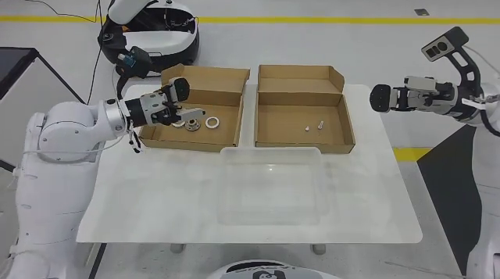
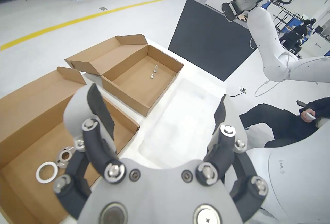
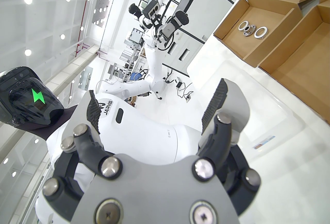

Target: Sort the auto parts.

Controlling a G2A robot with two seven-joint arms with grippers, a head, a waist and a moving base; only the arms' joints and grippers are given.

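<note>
Top view. Two open cardboard boxes side by side, upper centre of frame, on table (image 1: 156, 201). Left box (image 1: 226, 134): holds two rings (image 1: 212, 123) and a flange (image 1: 191, 125), close together on the floor. Right box (image 1: 273, 126): holds two bolts (image 1: 314, 126) near mid-floor. Clear tray (image 1: 269, 152) just below the boxes, centre frame. Left gripper (image 1: 183, 107) at left of frame, above left box, just beside the rings and flange. Right gripper (image 1: 380, 97) at right of frame, past the table edge, well apart from both boxes.

Left wrist view. Left fingers (image 2: 99, 109) spread wide, nothing between them. One ring (image 2: 47, 172) and flange (image 2: 64, 155) just beside each other on the box floor, near the gripper. Bolts (image 2: 154, 72) lying in the farther box.

Right wrist view. Right fingers (image 3: 214, 104) spread wide, nothing held. Tray (image 3: 270, 117) nearest the gripper, boxes beyond it. Flange (image 3: 248, 29) between the two rings in the farther box, all three in a row.
</note>
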